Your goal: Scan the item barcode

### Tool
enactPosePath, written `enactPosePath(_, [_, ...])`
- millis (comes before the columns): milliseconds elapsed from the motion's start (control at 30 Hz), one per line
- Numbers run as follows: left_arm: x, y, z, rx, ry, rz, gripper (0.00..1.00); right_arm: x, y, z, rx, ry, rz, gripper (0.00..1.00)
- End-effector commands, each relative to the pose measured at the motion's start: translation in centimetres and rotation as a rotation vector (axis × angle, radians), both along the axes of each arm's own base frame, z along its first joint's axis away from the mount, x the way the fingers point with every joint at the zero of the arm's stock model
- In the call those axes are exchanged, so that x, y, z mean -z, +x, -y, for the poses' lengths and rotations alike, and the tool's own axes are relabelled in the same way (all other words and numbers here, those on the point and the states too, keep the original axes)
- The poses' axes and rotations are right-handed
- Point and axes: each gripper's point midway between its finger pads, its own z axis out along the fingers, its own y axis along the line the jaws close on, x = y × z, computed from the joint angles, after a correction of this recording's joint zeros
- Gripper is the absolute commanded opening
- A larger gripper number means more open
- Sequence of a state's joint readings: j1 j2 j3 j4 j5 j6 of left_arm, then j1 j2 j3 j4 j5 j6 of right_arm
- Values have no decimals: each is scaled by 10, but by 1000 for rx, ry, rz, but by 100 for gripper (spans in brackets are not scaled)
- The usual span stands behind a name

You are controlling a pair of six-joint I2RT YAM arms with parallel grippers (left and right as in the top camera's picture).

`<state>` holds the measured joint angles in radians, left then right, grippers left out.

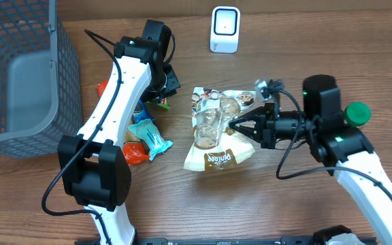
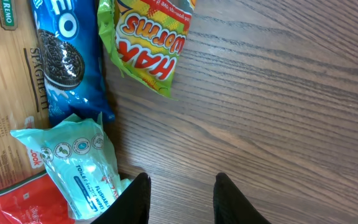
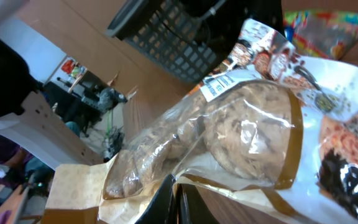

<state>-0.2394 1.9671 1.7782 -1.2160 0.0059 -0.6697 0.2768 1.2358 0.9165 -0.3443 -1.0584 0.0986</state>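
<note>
Now my right gripper pinches the bag; my left gripper hangs spread, empty. I should turn the bag slowly toward the scanner.

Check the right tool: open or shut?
Shut. The right tool shows jaws pressed together, pinching the cookie bag at its edge.

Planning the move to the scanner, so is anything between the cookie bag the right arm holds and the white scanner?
Nothing visible. The right gripper is shut on the cookie bag, and only bare table lies between the bag and the white scanner. The left arm and the snack pile sit off to the side.
</note>
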Motion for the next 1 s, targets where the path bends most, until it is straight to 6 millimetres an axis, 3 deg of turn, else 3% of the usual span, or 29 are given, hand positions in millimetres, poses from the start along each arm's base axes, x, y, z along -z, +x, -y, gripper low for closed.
enactPosePath(0, [-13,2,-5,11,12,36,27,-29,-7,0,-31,38,90,4])
enactPosePath(300, [-13,2,-5,11,12,36,27,-59,-13,1,-40,64,165,4])
enactPosePath(500, [-13,2,-5,11,12,35,27,-58,-10,2,-23,51,162,4])
enactPosePath(600, [-13,2,-5,11,12,36,26,-36,3,6,49,-16,97,4])
enactPosePath(967, [-13,2,-5,11,12,36,27,72,39,9,103,-226,-137,4])
